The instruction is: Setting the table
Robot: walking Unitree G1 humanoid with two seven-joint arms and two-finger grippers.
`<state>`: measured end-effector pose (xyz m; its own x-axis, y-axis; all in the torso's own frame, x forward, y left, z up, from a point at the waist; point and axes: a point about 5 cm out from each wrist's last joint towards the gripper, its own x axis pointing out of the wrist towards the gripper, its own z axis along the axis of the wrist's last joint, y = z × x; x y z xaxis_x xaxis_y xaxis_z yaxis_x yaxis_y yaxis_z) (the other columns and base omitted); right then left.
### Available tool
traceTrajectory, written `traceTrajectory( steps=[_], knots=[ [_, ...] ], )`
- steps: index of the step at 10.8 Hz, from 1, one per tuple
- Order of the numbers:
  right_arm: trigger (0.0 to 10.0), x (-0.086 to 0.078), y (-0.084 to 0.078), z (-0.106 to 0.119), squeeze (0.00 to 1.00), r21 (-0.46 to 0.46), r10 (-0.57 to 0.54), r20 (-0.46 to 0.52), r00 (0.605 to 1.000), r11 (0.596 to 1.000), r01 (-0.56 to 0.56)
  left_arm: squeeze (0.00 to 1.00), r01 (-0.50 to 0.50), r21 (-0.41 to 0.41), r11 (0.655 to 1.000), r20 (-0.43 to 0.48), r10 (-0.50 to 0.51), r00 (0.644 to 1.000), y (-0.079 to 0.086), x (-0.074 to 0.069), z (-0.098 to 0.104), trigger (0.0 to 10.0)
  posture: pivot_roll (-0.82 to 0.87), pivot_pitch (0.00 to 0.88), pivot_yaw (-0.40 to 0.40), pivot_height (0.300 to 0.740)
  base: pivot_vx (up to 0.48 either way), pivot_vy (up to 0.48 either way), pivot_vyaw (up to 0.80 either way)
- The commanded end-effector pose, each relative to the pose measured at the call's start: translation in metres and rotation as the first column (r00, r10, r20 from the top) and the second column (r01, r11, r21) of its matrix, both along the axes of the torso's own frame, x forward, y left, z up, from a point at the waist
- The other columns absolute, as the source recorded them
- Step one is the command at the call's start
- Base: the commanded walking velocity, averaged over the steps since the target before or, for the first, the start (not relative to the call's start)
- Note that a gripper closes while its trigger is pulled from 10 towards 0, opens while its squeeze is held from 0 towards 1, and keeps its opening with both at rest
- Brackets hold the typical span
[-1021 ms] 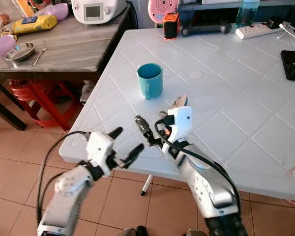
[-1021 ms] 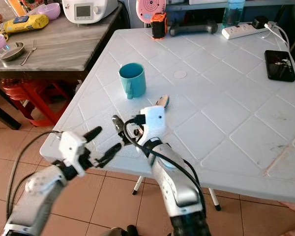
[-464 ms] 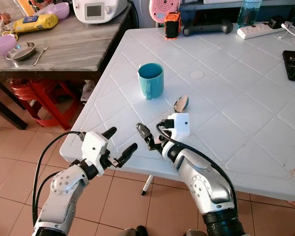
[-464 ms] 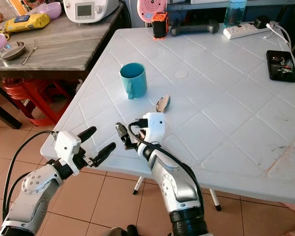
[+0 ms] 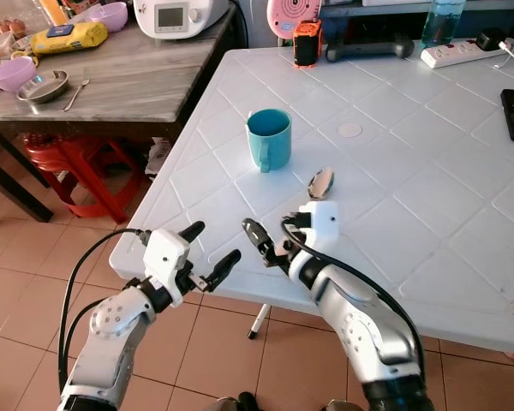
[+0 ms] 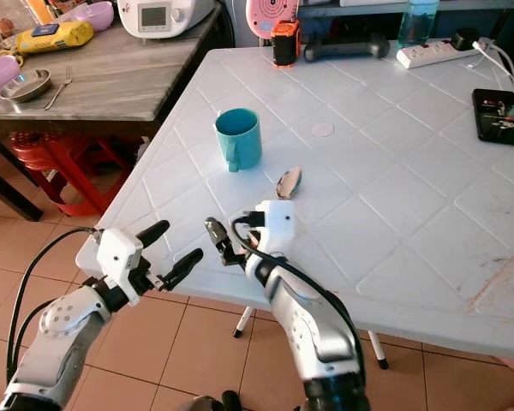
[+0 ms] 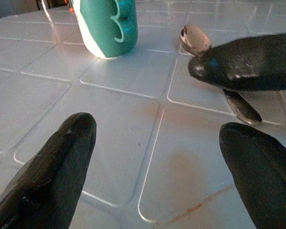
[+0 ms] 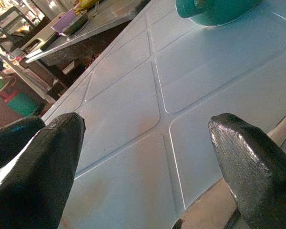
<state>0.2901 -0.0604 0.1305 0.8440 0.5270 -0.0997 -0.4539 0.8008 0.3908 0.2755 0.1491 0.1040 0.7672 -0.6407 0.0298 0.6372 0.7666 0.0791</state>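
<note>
Silver arms bent, right tool (image 5: 270,244) open

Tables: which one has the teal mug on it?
The white plastic table, the one right before the robot with the quilted top. The teal mug stands upright on it near a spoon. The grey wooden table stands to the left.
</note>
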Motion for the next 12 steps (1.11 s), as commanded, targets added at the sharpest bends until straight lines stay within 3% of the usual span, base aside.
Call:
traceTrajectory(
  steps=[1, 7, 10, 12],
  knots=[
    [10.0, -0.009, 0.002, -0.013, 0.00, 0.020, -0.011, -0.080, 0.997, 1.000, 0.013, 0.00, -0.007, 0.021, 1.000, -0.011, 0.007, 1.000, 0.003, 0.000, -0.004, 10.0, -0.14, 0.149, 0.178, 0.740, 0.000, 0.000, 0.00],
    [10.0, -0.018, -0.013, -0.010, 0.00, -0.009, -0.028, -0.067, 0.997, 1.000, 0.028, 0.00, -0.002, 0.023, 1.000, -0.013, 0.003, 1.000, 0.001, 0.001, -0.004, 10.0, -0.15, 0.146, 0.187, 0.740, 0.000, 0.000, 0.00],
    [10.0, -0.014, -0.033, 0.009, 0.00, -0.067, -0.137, 0.085, 0.987, 0.987, 0.143, 0.00, -0.004, 0.024, 1.000, -0.010, 0.004, 1.000, 0.001, 0.001, -0.004, 10.0, -0.15, 0.148, 0.192, 0.740, 0.000, 0.000, 0.00],
    [10.0, -0.012, -0.039, 0.022, 0.00, -0.056, -0.202, 0.160, 0.966, 0.975, 0.213, 0.00, 0.000, 0.022, 1.000, -0.012, 0.000, 1.000, -0.001, 0.001, -0.004, 10.0, -0.16, 0.148, 0.195, 0.740, 0.000, 0.000, 0.00]
  ],
)
